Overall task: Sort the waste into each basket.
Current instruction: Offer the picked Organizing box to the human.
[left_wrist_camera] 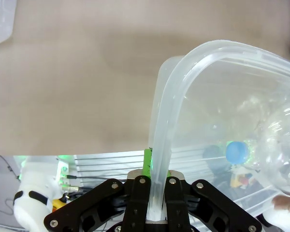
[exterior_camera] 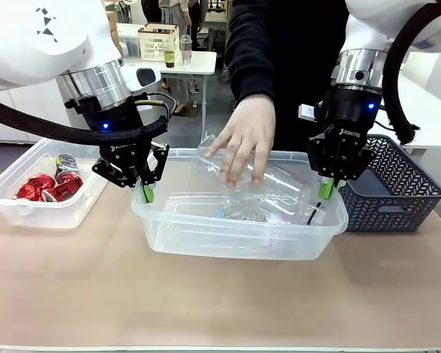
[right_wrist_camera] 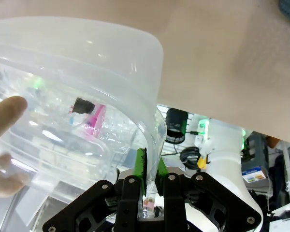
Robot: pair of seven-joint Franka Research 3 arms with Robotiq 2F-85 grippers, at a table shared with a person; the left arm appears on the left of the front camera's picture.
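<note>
A see-through tub [exterior_camera: 235,243] is held up above mid-table with several clear plastic bottles [exterior_camera: 264,202] in it. My left gripper [exterior_camera: 147,193] is shut on the tub's left rim [left_wrist_camera: 159,125], and my right gripper [exterior_camera: 325,190] is shut on its right rim [right_wrist_camera: 152,121]. A person's hand [exterior_camera: 244,143] reaches in from the far side and rests on a clear bottle [exterior_camera: 228,158] at the tub's back. Through the wall I see a blue-capped bottle [left_wrist_camera: 237,151] and a black-capped one [right_wrist_camera: 82,105]. A second tub [exterior_camera: 29,209] at the left holds red-and-silver cans [exterior_camera: 48,187].
A dark blue lattice basket [exterior_camera: 393,184] sits at the right, close behind my right gripper. Bare tan tabletop [exterior_camera: 220,301] spreads across the front. The person's dark sleeve [exterior_camera: 279,51] hangs over the far edge of the table.
</note>
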